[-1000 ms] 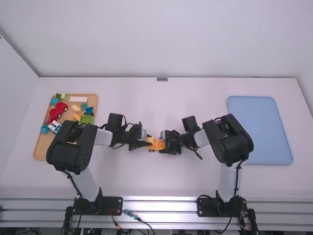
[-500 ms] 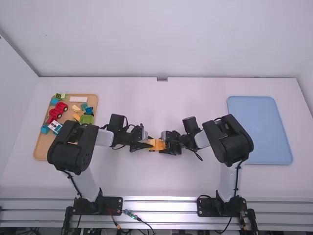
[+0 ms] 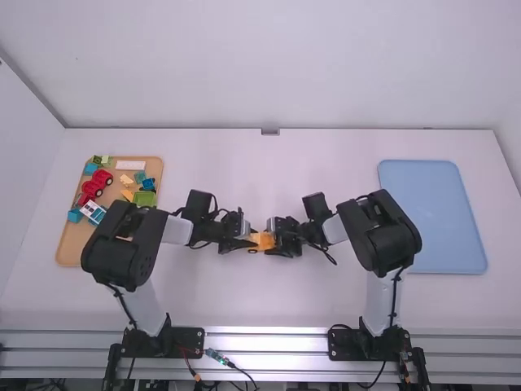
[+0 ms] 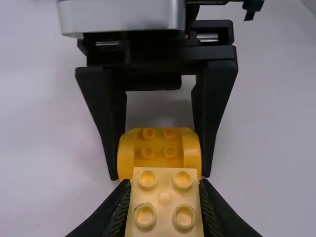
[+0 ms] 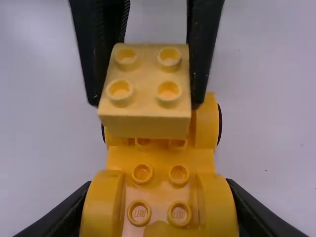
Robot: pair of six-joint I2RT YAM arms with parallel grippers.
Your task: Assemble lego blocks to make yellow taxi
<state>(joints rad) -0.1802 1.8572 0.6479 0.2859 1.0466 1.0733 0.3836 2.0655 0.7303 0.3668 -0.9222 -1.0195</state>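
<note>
Holding a pale yellow block (image 5: 145,101) above a yellow wheeled base (image 5: 160,155), two grippers meet

Seen from the high view, the left gripper (image 3: 249,242) and the right gripper (image 3: 275,242) face each other near the middle of the table (image 3: 326,297), with the yellow of the taxi parts between them. The two wrist views separate those parts clearly. In the left wrist view, the left gripper (image 4: 164,200) has the pale block pinched between its fingers, four studs facing the camera. Beyond the block, the right gripper's fingers clasp the base on both sides. The right wrist view gives the base from its other end: the right gripper (image 5: 158,212) grips its rounded sides, and studs run between them. Here the block overlaps the end of the base nearer the left gripper, but whether the two touch cannot be told. A dark wheel edge (image 5: 219,123) shows beside that end.

The high view also takes in the surroundings. On the left, a wooden tray (image 3: 68,248) carries a red toy vehicle (image 3: 95,184), a white plate (image 3: 130,165), a green block (image 3: 144,198) and other small pieces. On the right lies a blue tray (image 3: 431,216)
</note>
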